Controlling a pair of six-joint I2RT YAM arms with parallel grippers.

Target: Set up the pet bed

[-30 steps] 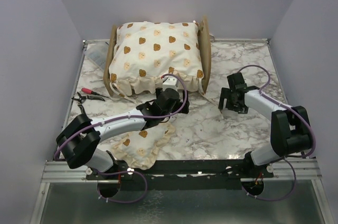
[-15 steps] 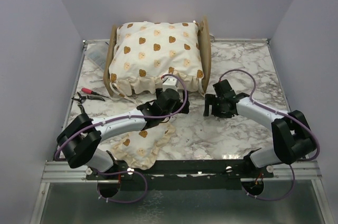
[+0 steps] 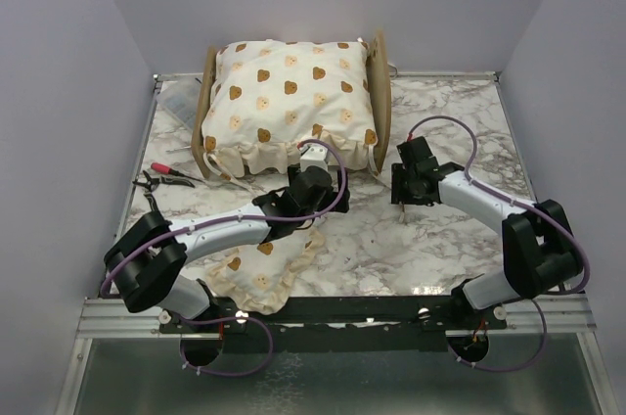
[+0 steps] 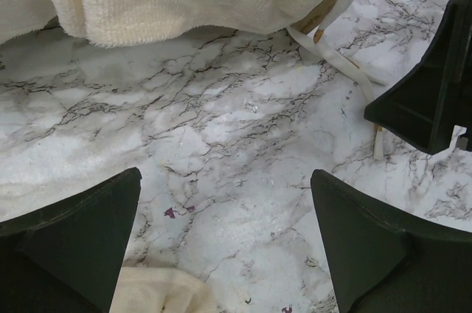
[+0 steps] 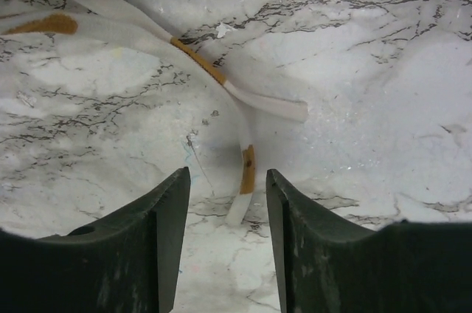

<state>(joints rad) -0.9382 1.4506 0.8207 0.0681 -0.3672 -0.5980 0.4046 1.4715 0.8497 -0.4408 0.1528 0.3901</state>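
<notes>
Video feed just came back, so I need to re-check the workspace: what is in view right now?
pet bed: one, light plywood, far middle
cushion: one, cream with brown bears, lying in the pet bed
pillow: one, same print, near left edge
ribbon ties: two ends seen, white and tan, beside the pet bed's right end
hand tools: two, one with a red handle and one black, left side
table: one, white marble
left claw: black, open, by the cushion's ruffle
right claw: black, open around a ribbon end
</notes>
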